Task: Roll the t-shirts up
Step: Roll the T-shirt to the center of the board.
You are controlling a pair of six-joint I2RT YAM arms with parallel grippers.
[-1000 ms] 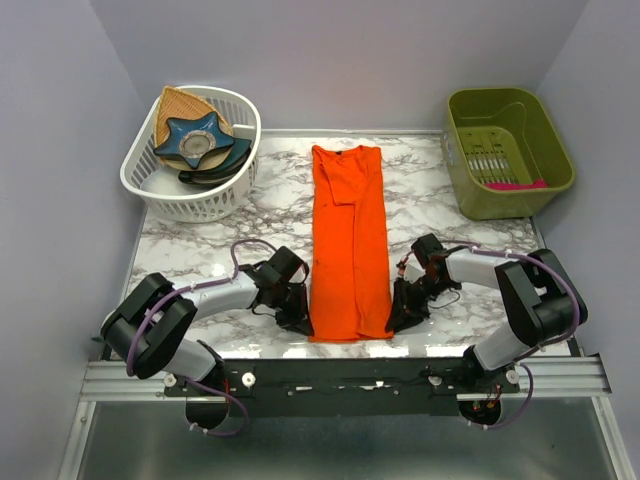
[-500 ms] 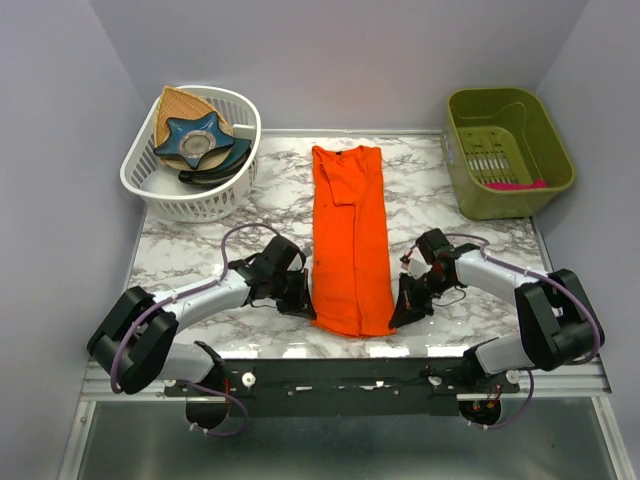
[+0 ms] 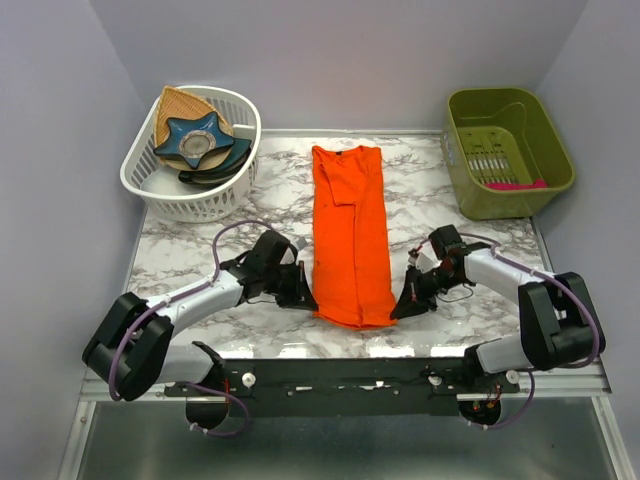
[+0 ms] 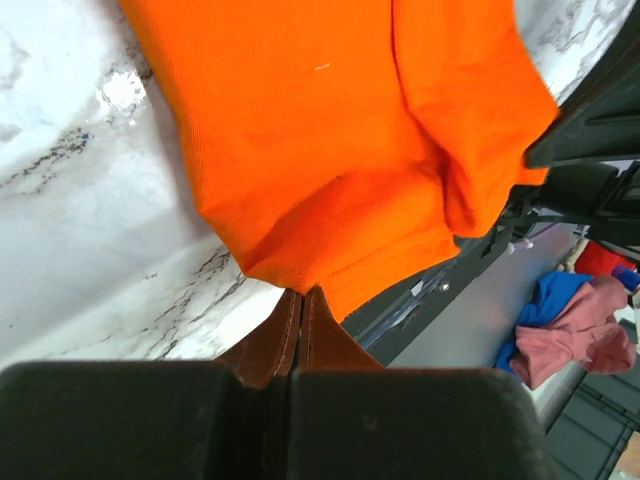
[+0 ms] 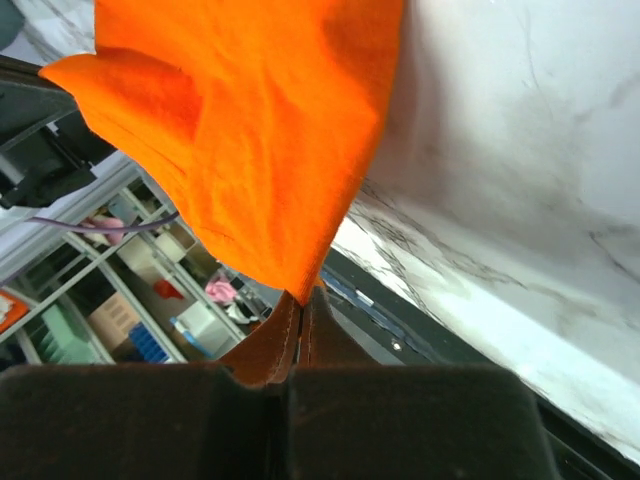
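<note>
- T-shirt: folded to a long narrow strip on the marble table. The long axis runs straight away from the arm bases, with the collar at the far end and the hem at the near end.
- Left gripper: on the hem's left corner. In its wrist view the brown pads are pressed together with the cloth edge nipped at their tips.
- Right gripper: on the hem's right corner. Its wrist view shows the same thing, pads closed on a point of orange cloth.
- Both corners hang lifted off the marble, and the cloth bellies between the two grips.
- Key relation: the rest of the shirt lies ahead of both sets of fingers, toward the far wall. The hem line sits across that axis. The arms are about level, one at each side, neither nearer than the other.
- To my eye your roll has to travel away from the bases along the strip, both hands moving evenly. If one leads, the roll will likely skew.
- Against a second ago: the hem has left the near table edge and shifted up the table. The strip reads shorter at the near end. Both grippers have advanced with it, arms reaching out more. The collar end has not moved.
</note>
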